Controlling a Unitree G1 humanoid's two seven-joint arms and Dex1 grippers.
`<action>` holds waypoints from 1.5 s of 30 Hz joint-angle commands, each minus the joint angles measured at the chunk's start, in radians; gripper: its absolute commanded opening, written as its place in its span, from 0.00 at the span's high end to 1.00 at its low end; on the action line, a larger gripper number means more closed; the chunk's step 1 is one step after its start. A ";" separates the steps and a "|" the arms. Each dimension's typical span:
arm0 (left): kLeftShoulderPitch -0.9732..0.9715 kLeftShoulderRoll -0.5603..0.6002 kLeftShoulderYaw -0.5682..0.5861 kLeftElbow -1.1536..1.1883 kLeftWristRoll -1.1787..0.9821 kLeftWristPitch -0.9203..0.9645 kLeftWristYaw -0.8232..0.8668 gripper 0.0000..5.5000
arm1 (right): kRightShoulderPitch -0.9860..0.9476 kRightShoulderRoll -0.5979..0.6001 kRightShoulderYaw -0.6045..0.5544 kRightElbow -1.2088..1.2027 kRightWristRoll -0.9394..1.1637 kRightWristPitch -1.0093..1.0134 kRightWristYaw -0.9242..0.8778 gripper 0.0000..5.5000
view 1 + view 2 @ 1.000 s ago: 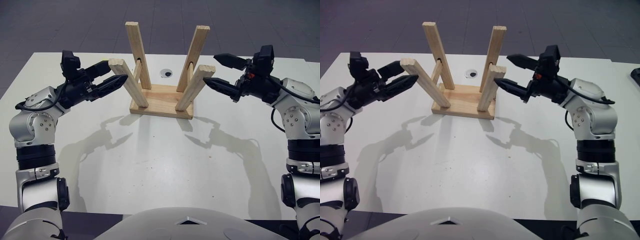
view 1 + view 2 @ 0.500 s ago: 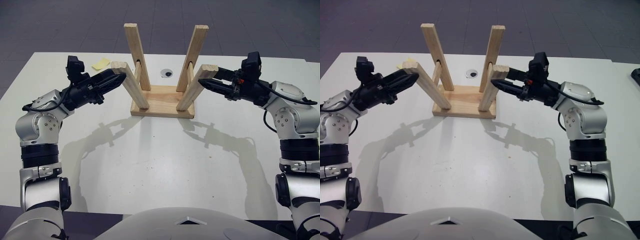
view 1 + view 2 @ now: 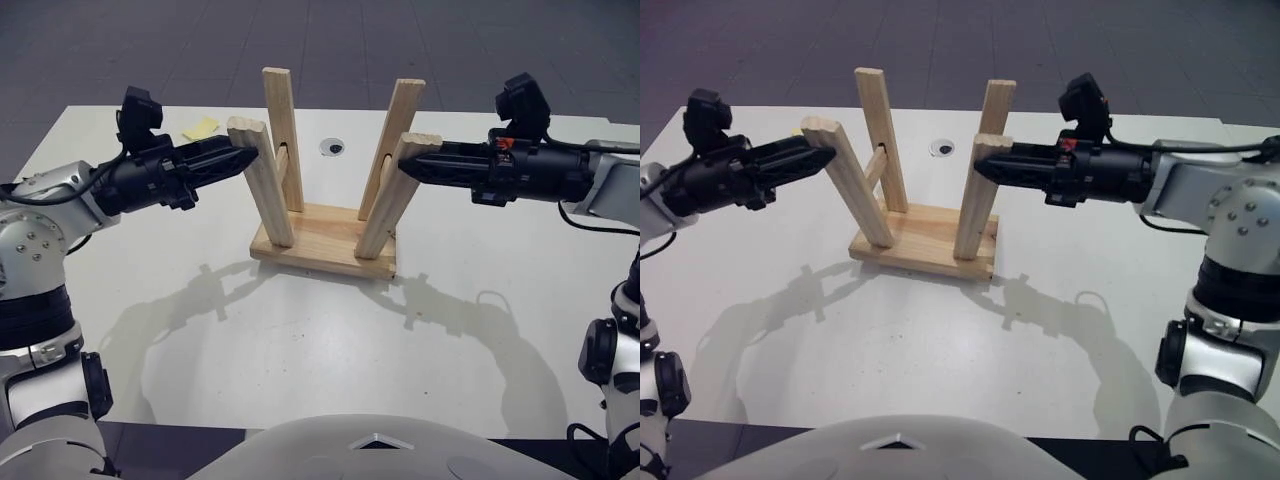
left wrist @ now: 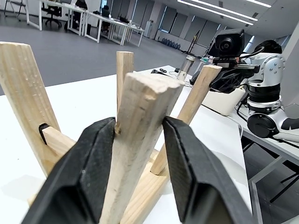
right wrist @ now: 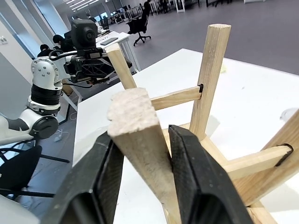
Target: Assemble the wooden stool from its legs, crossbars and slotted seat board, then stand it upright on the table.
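Stool (image 3: 322, 243) inverted on table (image 3: 300, 345). Left gripper (image 3: 243, 160) pinches near left leg (image 3: 268, 200) top. Right gripper (image 3: 410, 166) pinches near right leg (image 3: 383, 212) top.

- The wooden stool (image 3: 925, 255) was upside down, seat board lowest over the white table (image 3: 940, 340), legs pointing up.
- The left gripper (image 3: 828, 153) met the near-left leg (image 3: 855, 195) at its top.
- The right gripper (image 3: 980, 165) met the near-right leg (image 3: 973, 205) at its top.
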 commanded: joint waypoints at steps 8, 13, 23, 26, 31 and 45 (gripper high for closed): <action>-0.346 -0.170 -0.219 0.369 0.038 0.456 0.127 0.71 | -0.299 0.197 0.085 0.397 -0.139 0.178 -0.211 0.74; -0.432 -0.256 -0.275 0.567 0.133 0.372 0.103 0.71 | -0.358 0.262 0.140 0.557 -0.259 0.103 -0.211 0.74; -0.566 -0.384 -0.300 1.112 0.433 -0.032 0.013 0.71 | -0.525 0.421 0.231 1.160 -0.544 -0.383 -0.122 0.74; -0.591 -0.395 -0.250 1.251 0.491 -0.143 0.041 0.71 | -0.557 0.478 0.229 1.314 -0.599 -0.508 -0.146 0.74; -0.620 -0.390 -0.177 1.382 0.524 -0.240 0.083 0.71 | -0.574 0.520 0.214 1.439 -0.637 -0.613 -0.187 0.72; -0.661 -0.341 -0.103 1.438 0.572 -0.347 0.083 0.46 | -0.558 0.498 0.142 1.491 -0.726 -0.661 -0.151 0.36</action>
